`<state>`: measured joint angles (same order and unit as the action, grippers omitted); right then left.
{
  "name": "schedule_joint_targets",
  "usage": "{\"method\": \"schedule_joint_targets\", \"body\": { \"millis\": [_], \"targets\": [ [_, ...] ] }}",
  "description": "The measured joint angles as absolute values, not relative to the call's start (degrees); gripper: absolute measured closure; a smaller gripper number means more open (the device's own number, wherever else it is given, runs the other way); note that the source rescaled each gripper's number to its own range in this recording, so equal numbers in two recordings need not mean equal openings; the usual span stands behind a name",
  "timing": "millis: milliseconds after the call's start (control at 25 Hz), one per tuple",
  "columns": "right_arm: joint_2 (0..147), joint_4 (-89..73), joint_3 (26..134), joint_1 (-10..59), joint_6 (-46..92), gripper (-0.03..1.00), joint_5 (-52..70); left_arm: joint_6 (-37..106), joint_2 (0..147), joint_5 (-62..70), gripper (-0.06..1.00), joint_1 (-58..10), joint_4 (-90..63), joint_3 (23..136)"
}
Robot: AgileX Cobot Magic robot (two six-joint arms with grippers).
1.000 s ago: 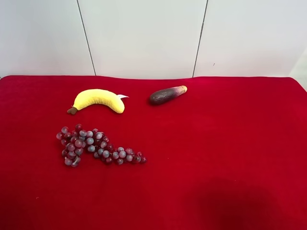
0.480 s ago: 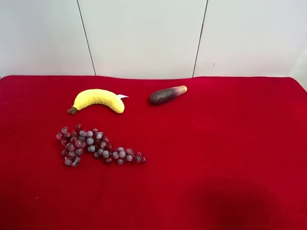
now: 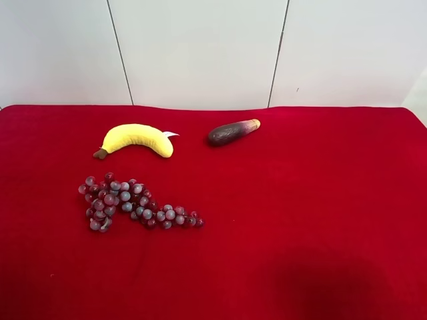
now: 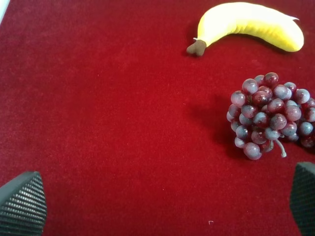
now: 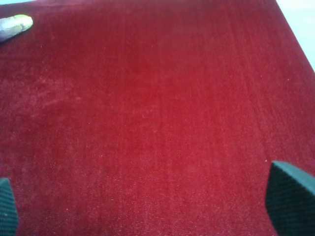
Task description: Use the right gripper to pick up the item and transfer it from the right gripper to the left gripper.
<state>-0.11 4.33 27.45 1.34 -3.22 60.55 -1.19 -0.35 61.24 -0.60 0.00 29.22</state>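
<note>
The item, a tapering bunch of purple-red and greyish grapes [image 3: 133,203], lies on the red cloth at the exterior high view's left. Its thick end [image 4: 269,115] shows in the left wrist view, beyond my left gripper [image 4: 162,204], whose fingertips [image 4: 22,204] stand wide apart with nothing between them. My right gripper [image 5: 147,204] is open too, its fingertips [image 5: 290,196] spread over bare red cloth. The grapes do not show in the right wrist view. Neither arm appears in the exterior high view.
A yellow plush banana [image 3: 137,139] lies behind the grapes, also seen as the banana [image 4: 251,23]. A dark eggplant-like piece [image 3: 232,132] sits further along the back; its pale tip [image 5: 15,25] shows in the right wrist view. The red-covered table [image 3: 320,200] ends at a white wall.
</note>
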Motion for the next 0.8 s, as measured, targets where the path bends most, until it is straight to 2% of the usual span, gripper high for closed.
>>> {"method": "schedule_joint_targets", "body": {
  "millis": [800],
  "targets": [
    [-0.1,4.3,27.5,1.3,-3.2,-0.03,60.6,-1.0,-0.3,61.2,-0.05,-0.6,0.0,29.2]
  ]
}}
